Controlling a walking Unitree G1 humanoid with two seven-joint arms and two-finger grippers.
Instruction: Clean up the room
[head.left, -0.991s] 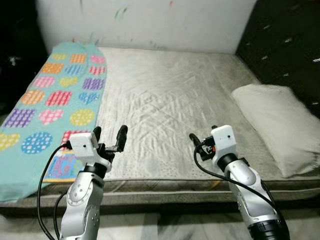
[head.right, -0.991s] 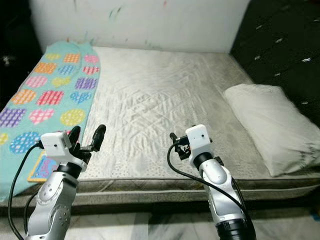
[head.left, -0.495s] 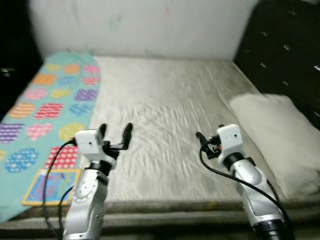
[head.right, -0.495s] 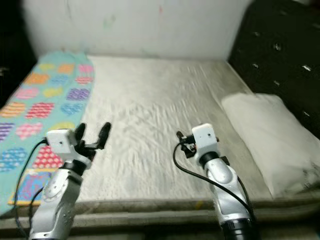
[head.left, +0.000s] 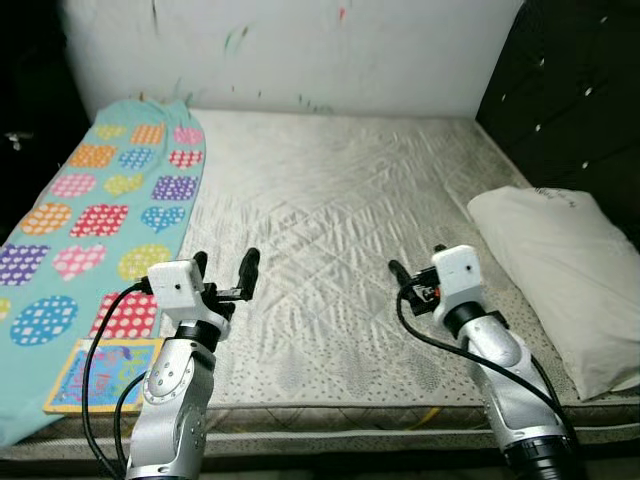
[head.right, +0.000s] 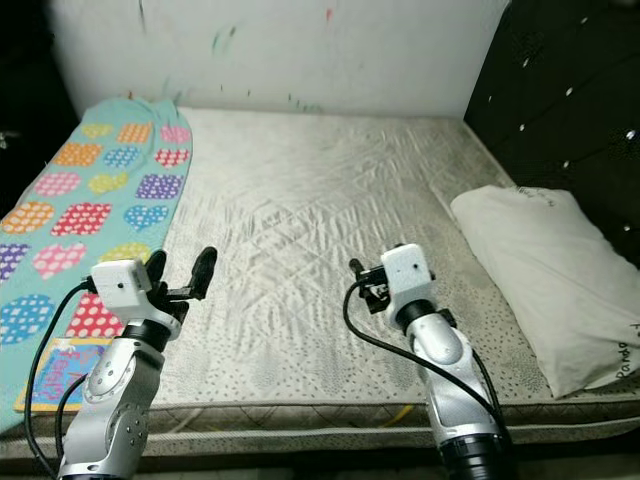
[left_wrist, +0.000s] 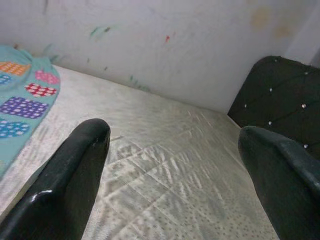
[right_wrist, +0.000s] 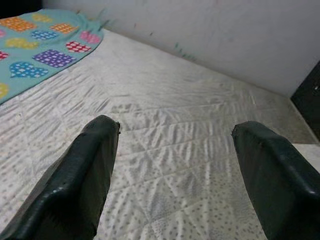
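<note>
Since a second ago your view has steadied and moved closer to the bed (head.left: 340, 220); both hands stay raised above its near edge. Your left hand (head.left: 222, 272) and right hand (head.left: 415, 268) have fingers apart, holding nothing. The pillow (head.left: 560, 270) lies at the bed's right side, the patterned blanket (head.left: 90, 220) along its left. Some writing is visible on the pillow.

Both silver arms raised forward, elbows bent, wrists level. Left gripper (head.left: 222, 268) held out ahead, black fingers spread wide, nothing between. Right gripper (head.left: 414, 275) at same height, fingers likewise parted, holding nothing.
</note>
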